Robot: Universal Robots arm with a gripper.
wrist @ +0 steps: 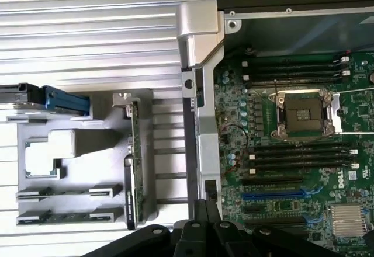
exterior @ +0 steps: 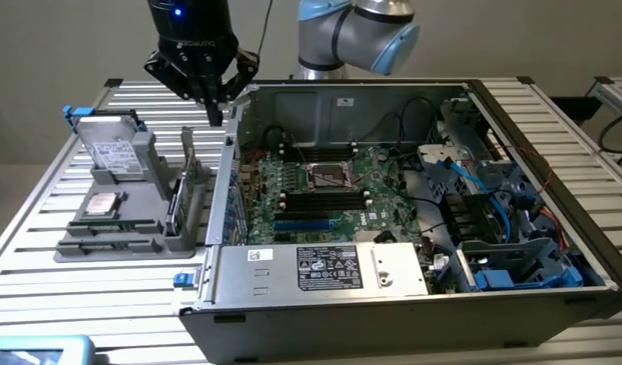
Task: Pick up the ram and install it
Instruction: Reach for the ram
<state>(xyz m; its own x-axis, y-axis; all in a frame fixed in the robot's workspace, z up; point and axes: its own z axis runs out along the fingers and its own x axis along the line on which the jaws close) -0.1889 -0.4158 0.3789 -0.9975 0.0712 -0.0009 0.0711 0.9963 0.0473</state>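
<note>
One clenched tool (empty) hangs over the case wall, ram well apart

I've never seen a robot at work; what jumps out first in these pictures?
The open computer case on the slatted table, its green circuit board bare, catches the eye first. Above its edge on the exterior view's left hang the robot arm's black jaws, shut. Beside the case, a grey holder carries a silver hard drive and thin green memory sticks.
</note>
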